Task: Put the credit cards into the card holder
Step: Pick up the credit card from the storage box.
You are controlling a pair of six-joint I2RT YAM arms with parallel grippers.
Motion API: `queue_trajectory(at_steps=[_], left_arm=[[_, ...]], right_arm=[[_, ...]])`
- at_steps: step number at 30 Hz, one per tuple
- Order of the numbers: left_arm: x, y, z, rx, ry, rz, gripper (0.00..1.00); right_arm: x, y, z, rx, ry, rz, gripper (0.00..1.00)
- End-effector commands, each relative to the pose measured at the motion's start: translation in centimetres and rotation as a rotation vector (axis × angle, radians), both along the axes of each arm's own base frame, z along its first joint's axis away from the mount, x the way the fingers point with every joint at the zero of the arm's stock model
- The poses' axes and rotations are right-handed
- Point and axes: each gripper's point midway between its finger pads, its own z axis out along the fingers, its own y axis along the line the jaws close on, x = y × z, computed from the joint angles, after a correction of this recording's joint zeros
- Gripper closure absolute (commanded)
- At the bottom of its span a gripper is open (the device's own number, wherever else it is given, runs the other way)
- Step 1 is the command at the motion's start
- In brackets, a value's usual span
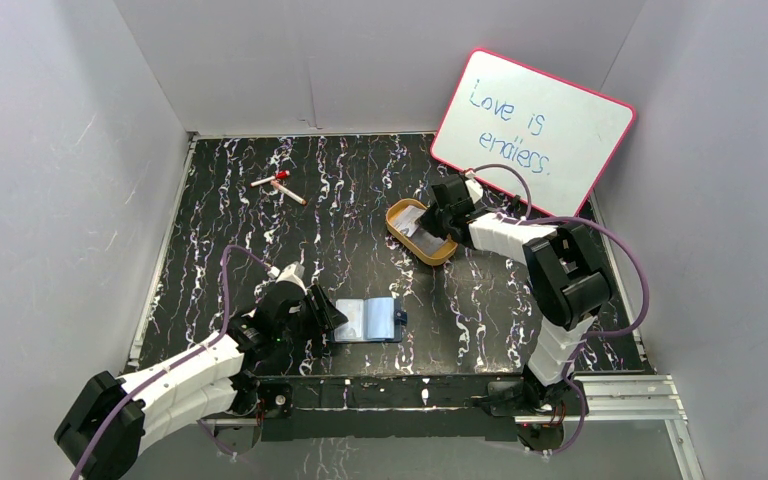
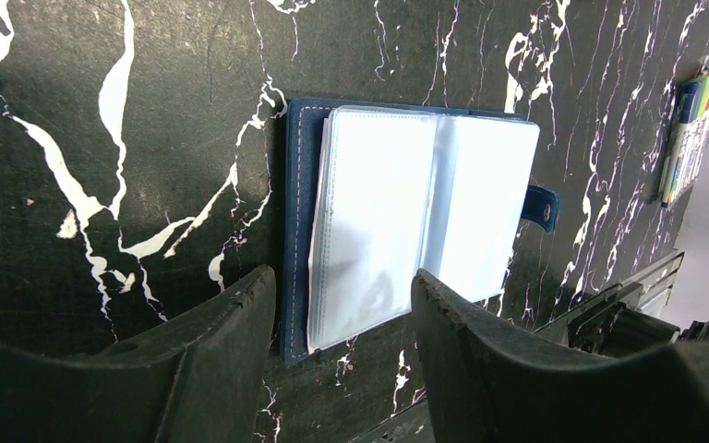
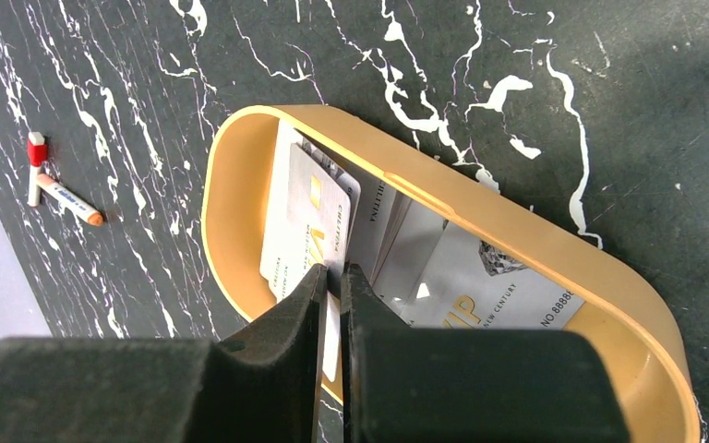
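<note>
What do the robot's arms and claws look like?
The left arm and right arm are white ribbed segments joined by black housings, with a purple cable along each. The left claw and right claw each have two black, wedge-shaped, matte fingers.

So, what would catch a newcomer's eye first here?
Probably the pink-rimmed whiteboard reading "Love is endless", leaning at the far right. Near it, the right gripper pinches a pale card inside an oval golden tin. Near the front, a blue wallet lies open at the left gripper.
</note>
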Motion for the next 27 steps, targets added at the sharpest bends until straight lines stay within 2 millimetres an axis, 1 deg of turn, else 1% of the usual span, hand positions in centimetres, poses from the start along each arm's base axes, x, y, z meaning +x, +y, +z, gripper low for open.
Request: queue_trajectory(at_steps=[1, 3, 8, 11, 14, 19, 21, 23, 24, 27], left_arm=[[0.0, 0.1, 0.0, 0.017, 0.011, -0.005, 0.47], [0.0, 0.1, 0.1, 0.015, 0.008, -0.006, 0.47], [0.1, 0.1, 0.3, 0.012, 0.000, -0.006, 0.47], [0.2, 0.0, 0.5, 0.010, -0.002, -0.006, 0.47], [0.3, -0.1, 0.5, 0.011, -0.002, -0.006, 0.47], [0.4, -0.1, 0.7, 0.008, -0.006, -0.007, 0.47], [0.5, -0.2, 1.0, 0.002, -0.012, -0.006, 0.47], [0.5, -0.2, 1.2, 0.000, -0.016, -0.007, 0.47], [0.8, 0.1, 1.2, 0.014, -0.029, 0.013, 0.47], [1.1, 0.2, 1.6, 0.017, -0.041, 0.025, 0.47]], right_arm=[[0.1, -0.5, 1.1, -0.021, -0.027, -0.001, 0.97], [0.2, -0.6, 1.6, -0.019, -0.039, -0.004, 1.00], [0.2, -0.6, 3.4, -0.003, -0.072, -0.007, 1.00], [0.1, -0.6, 4.1, 0.006, -0.082, -0.004, 1.00], [0.1, -0.4, 4.5, 0.014, -0.089, 0.006, 1.00], [0.2, 0.0, 4.5, 0.021, -0.091, 0.028, 1.00], [0.2, 0.0, 4.9, 0.024, -0.100, 0.028, 1.00], [0.3, 0.0, 5.7, 0.027, -0.122, 0.031, 1.00], [0.4, 0.0, 6.3, 0.029, -0.137, 0.034, 1.00], [0.6, 0.0, 8.7, 0.035, -0.192, 0.045, 1.00]])
